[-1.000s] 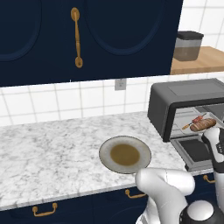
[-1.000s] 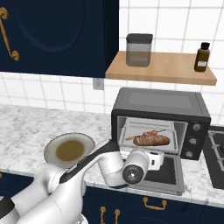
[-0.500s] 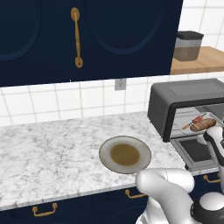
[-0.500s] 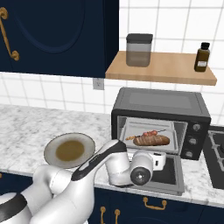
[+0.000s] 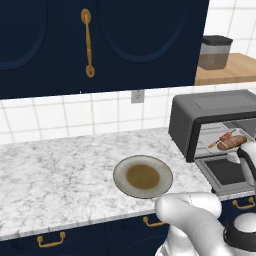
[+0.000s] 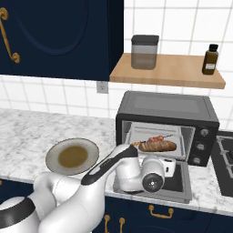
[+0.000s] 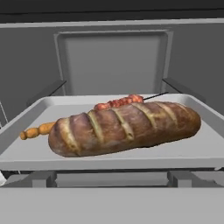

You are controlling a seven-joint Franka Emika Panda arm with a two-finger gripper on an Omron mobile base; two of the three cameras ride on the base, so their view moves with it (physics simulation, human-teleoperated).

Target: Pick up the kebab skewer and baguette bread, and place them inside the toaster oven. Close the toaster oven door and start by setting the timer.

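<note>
— Golden-brown crust straight ahead: one baguette bread (image 7: 124, 127) lies crosswise on the tray (image 7: 188, 151) inside the toaster oven (image 6: 166, 109), with one kebab skewer (image 7: 114, 103) just behind it, roughly parallel.

— And the door?

— The toaster oven door (image 5: 226, 172) hangs flat open below my hand. My fingers are spread wide, holding nothing. I reckon pushing the tray in comes next.

— Anything else?

— One bare plate (image 5: 143, 176).
</note>
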